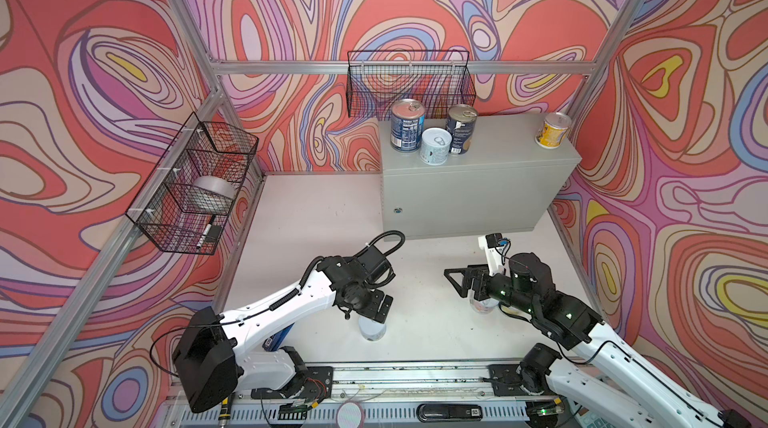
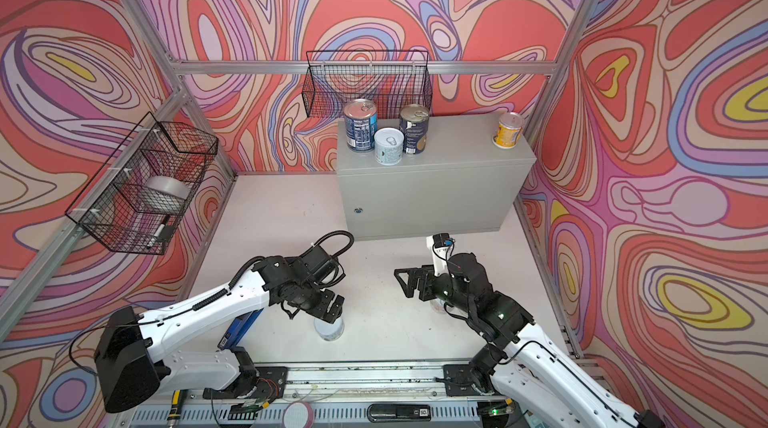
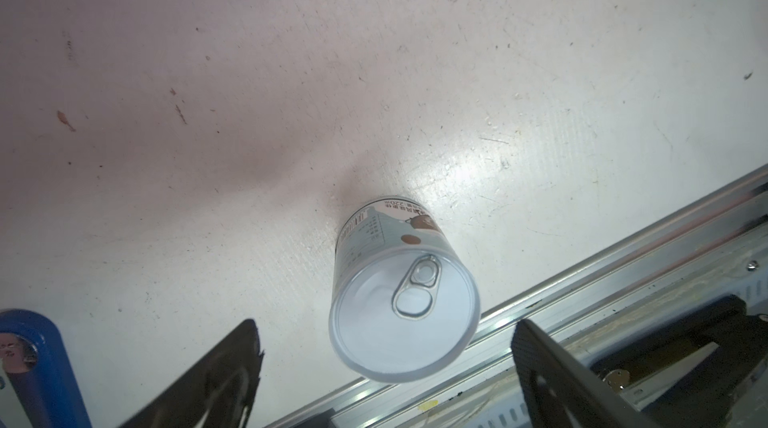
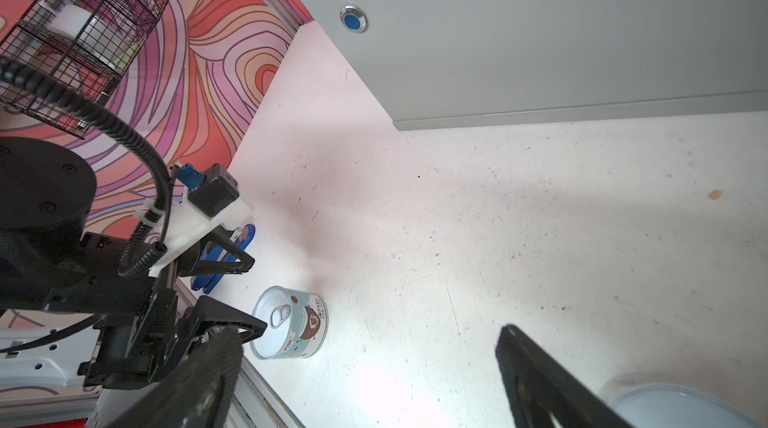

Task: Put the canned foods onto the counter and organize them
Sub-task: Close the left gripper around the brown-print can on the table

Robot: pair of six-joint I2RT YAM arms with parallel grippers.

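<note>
Left gripper (image 3: pixel 384 322): jaws wide, above teal can (image 3: pixel 403 301).
Right gripper (image 4: pixel 370 330): jaws wide.
Pale can (image 1: pixel 481 306): mostly hidden under right arm.

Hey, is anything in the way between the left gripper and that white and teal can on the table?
Nothing visible does. The left gripper has its jaws open, and the white and teal can stands upright on the bare table just ahead of them, in line with the gap.

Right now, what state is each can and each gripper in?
Dark blue cans: upright on the counter.
Pale blue can: upright on the counter.
Yellow can: upright on the counter.
White can: upright on floor, ungripped.
Left gripper: open over white can.
Right gripper: open, empty.
Half-hidden can: on floor.
</note>
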